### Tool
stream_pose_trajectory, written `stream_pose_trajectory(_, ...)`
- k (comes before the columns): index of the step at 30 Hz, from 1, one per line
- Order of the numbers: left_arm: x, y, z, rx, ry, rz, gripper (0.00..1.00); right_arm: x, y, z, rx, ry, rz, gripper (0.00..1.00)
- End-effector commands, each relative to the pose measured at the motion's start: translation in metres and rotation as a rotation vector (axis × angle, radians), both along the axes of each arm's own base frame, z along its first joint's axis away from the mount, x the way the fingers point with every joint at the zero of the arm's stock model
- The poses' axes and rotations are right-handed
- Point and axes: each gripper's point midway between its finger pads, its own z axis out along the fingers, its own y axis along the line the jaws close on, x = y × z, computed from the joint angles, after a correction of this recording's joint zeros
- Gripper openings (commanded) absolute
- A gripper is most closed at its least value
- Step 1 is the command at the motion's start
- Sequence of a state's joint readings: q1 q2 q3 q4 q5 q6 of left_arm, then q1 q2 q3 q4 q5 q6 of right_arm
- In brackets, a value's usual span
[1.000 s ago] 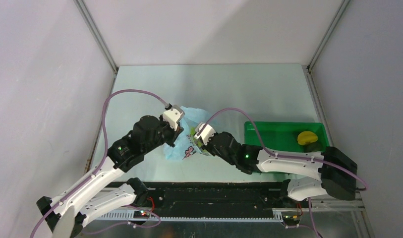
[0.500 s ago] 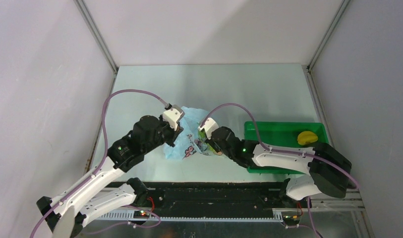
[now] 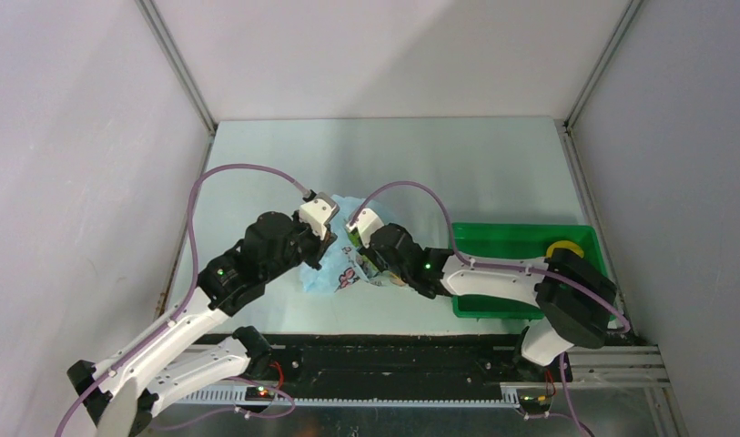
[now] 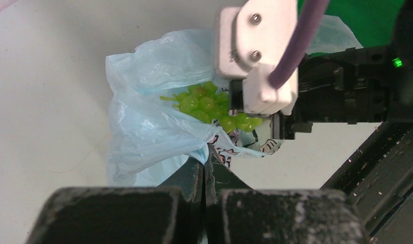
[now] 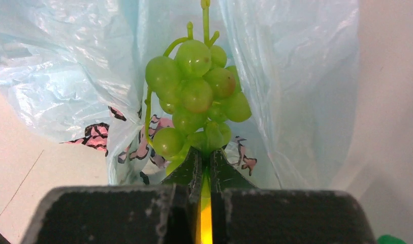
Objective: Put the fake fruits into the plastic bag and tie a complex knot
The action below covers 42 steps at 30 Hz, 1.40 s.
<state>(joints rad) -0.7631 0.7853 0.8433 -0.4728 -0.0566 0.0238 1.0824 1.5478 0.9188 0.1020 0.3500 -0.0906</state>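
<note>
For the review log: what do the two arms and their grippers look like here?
The left arm and right arm pair white link shells with rounded black joint housings, each with a small green light. A purple cable loops to a white block at each wrist. The left gripper and right gripper have dark, wedge-shaped fingers on scuffed black bodies.

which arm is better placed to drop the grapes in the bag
Right. The right fingers pinch the grapes at the bag mouth; the left fingers are shut on the bag's rim.
</note>
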Motion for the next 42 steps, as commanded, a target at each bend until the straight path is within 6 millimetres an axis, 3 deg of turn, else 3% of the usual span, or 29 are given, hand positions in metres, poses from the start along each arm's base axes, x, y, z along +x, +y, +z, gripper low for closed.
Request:
stream_pose_trajectory(1,0.004,-0.002,0.006,-0.025,-0.021,0.007,0.00,0.011,0.020,0.015,0.063,-0.026,-0.002,0.00)
stream_pose_trajectory(3,0.004,-0.002,0.006,-0.023,-0.019,0.006,0.00,0.011,0.019,0.014,0.064,-0.015,-0.009,0.05)
stream_pose_trajectory(4,0.004,-0.002,0.006,-0.023,-0.019,0.005,0.00,0.011,0.018,0.014,0.064,-0.008,-0.013,0.19)
stream_pose_trajectory(5,0.004,-0.002,0.005,-0.023,-0.018,0.006,0.00,0.010,0.018,0.014,0.066,-0.004,-0.011,0.25)
stream_pose_trajectory(6,0.004,-0.002,0.006,-0.023,-0.019,0.008,0.00,0.009,0.017,0.015,0.065,0.000,-0.013,0.37)
stream_pose_trajectory(8,0.004,-0.002,0.005,-0.022,-0.019,0.007,0.00,0.009,0.014,0.016,0.061,0.002,-0.019,0.50)
stream_pose_trajectory(11,0.004,-0.002,0.005,-0.022,-0.018,0.005,0.00,0.009,0.011,0.019,0.057,-0.002,-0.027,0.60)
stream_pose_trajectory(20,0.005,0.001,0.007,-0.023,-0.026,0.021,0.00,0.002,0.010,0.024,0.050,-0.009,-0.008,0.66)
stream_pose_trajectory(26,0.006,0.004,0.010,-0.029,-0.041,0.036,0.00,-0.024,0.011,0.045,0.066,-0.020,0.059,0.69)
stream_pose_trajectory(32,0.005,0.003,0.011,-0.031,-0.040,0.033,0.00,-0.034,-0.008,0.068,0.115,-0.009,0.012,0.71)
stream_pose_trajectory(37,0.005,0.003,0.013,-0.040,-0.047,0.032,0.00,-0.019,-0.046,0.102,0.186,-0.077,-0.154,0.76)
stream_pose_trajectory(42,0.003,0.001,0.013,-0.050,-0.043,0.021,0.00,0.016,-0.121,0.114,0.266,-0.062,-0.497,0.77)
